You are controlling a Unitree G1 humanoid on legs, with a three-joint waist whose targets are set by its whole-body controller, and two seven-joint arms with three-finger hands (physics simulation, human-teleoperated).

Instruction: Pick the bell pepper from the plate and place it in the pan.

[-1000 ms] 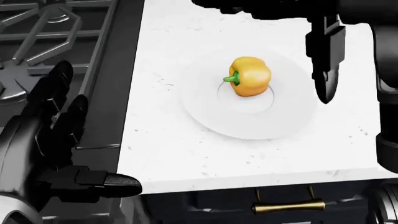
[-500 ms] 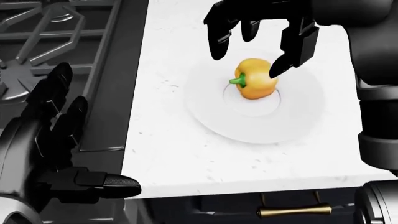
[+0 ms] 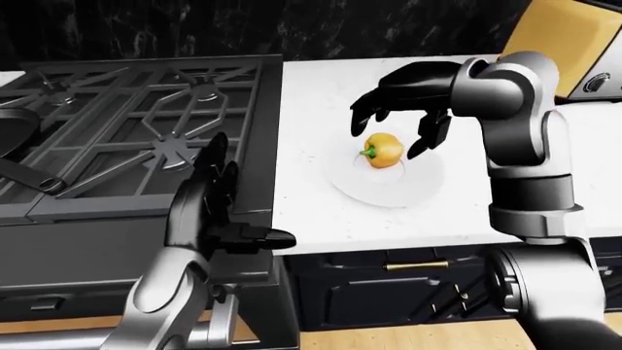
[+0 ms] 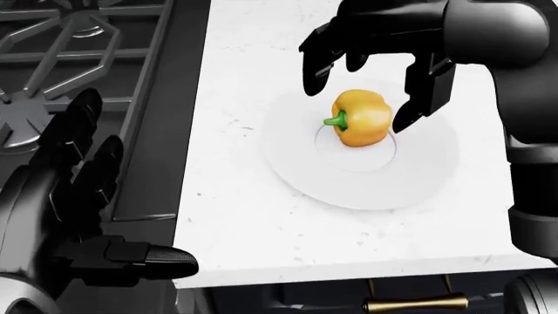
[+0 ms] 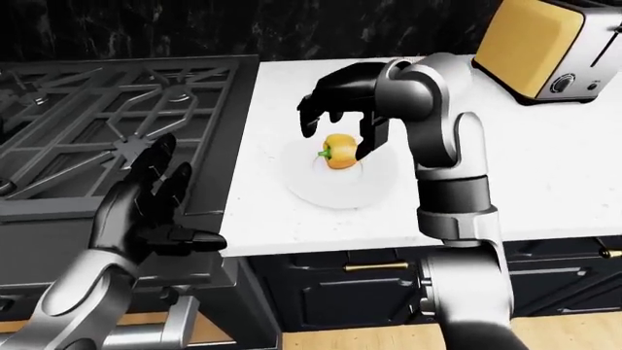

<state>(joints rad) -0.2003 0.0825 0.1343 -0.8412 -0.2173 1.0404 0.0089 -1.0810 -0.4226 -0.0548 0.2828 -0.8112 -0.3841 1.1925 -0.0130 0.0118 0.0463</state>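
On the plate [image 4: 418, 176], right robot hand [image 4: 371, 65] straddles bell pepper [image 4: 361, 118].

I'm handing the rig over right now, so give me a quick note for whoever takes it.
Right hand: open, fingers either side of the bell pepper, not closed on it.
Left hand: open, empty, at the stove edge.
Pepper sits on the plate.
Pan: partly visible at the left-eye view's left edge.
Done: reach.
Left: grasp, lift, carry, place.
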